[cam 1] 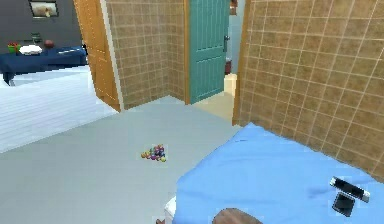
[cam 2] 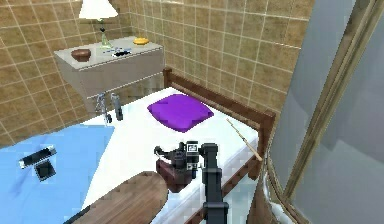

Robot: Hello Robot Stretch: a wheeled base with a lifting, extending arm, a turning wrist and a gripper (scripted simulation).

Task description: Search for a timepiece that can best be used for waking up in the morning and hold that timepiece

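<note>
My end effector [cam 2: 168,162] near bed's [cam 2: 130,140] near edge, can't tell if grasping anything; small dark thing [cam 2: 120,51] mid-tabletop [cam 2: 100,64], probably kept bedside for reach.

Lamp [cam 2: 98,8] cut off by the top edge. Colourful heap [cam 1: 153,153] on the floor, too small to name. Dark flat items [cam 1: 348,192] on the bed [cam 1: 270,170], unclear what; bed cut by bottom and right edges. Claw [cam 2: 165,160] has bed behind it, can't tell whether it holds anything. Two upright things [cam 2: 117,109] at the bed's head, too small to tell.
</note>
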